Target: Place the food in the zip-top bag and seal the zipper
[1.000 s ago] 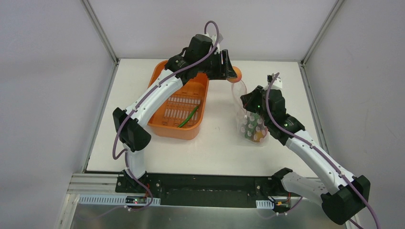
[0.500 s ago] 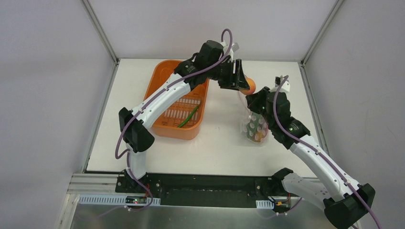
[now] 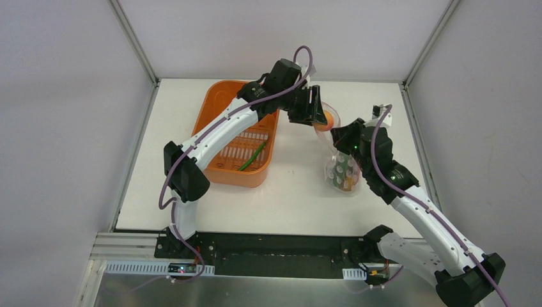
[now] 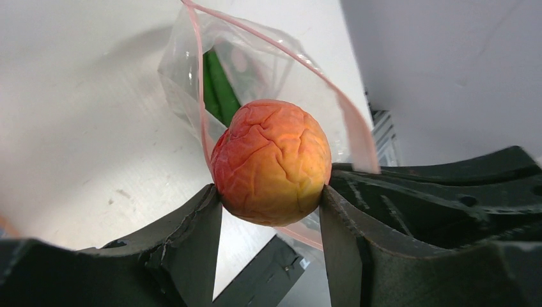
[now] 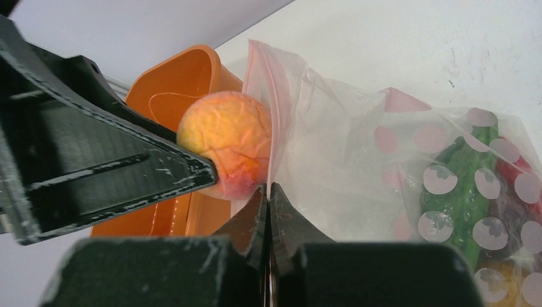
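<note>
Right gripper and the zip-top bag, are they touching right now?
Touching. The right wrist view shows the right gripper shut on the zip-top bag, with the pink zipper edge pinched between its fingers.

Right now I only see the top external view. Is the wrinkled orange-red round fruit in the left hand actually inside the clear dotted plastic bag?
Observer: Left wrist view: the left hand pinches the wrinkled orange-red round fruit at the clear dotted plastic bag's open mouth, not released.
Operator: What is the right hand gripping?
Observer: Right wrist view: the right hand is shut on the pink zipper strip, beside the fruit.
</note>
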